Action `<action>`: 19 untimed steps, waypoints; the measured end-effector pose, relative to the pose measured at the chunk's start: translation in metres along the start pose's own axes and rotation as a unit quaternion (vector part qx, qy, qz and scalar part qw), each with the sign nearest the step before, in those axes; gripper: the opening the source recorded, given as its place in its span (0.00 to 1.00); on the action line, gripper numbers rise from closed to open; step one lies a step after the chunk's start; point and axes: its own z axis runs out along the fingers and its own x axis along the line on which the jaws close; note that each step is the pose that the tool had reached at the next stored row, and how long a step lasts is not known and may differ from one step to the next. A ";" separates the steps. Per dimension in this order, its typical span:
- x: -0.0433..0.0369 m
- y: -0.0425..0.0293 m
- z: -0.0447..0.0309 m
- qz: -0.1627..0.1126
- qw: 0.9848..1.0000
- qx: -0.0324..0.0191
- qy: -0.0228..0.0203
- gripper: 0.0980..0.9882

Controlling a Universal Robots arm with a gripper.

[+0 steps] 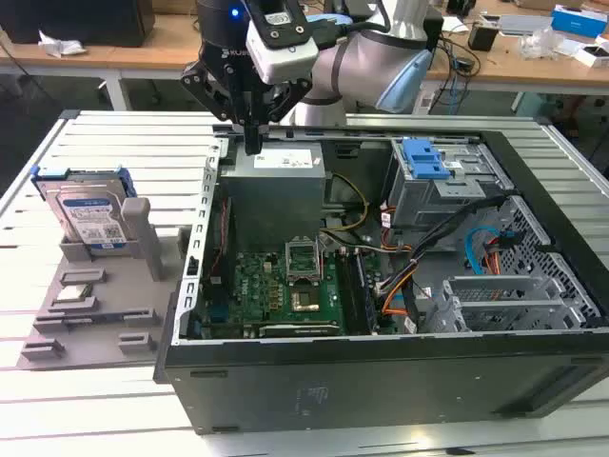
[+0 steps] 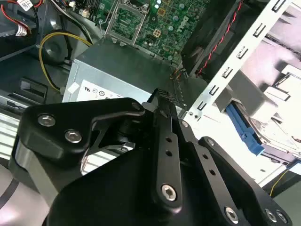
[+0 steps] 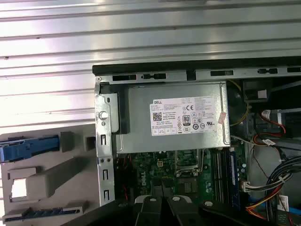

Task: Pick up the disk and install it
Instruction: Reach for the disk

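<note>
Slats of bare aluminium make up the table (image 1: 114, 143), and an open computer case (image 1: 381, 381) lies across its middle, reaching toward the edge on the exterior view's right. Wooden desks (image 1: 162, 43) cluttered with boxes and cables run along behind it. By the table's edge on the exterior view's left sits a grey holder (image 1: 95, 295), and the disk (image 1: 92, 214) stands upright in a slot at the holder's far end, with its label facing outward. The gripper (image 1: 252, 143) hangs over the far rim of the case, just above the power supply (image 1: 276, 181), well apart from the disk. In the second wrist view its fingers (image 2: 162, 96) are pressed together with nothing between them. The motherboard (image 1: 276, 286) lies exposed below the supply.
</note>
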 end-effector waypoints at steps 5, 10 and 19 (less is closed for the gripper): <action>0.0067 -0.0005 -0.0002 0.000 1.000 0.000 0.000 0.01; 0.0166 -0.0012 -0.0004 0.000 1.000 0.000 0.000 0.01; 0.0437 -0.0032 -0.0012 0.000 1.000 0.000 0.000 0.01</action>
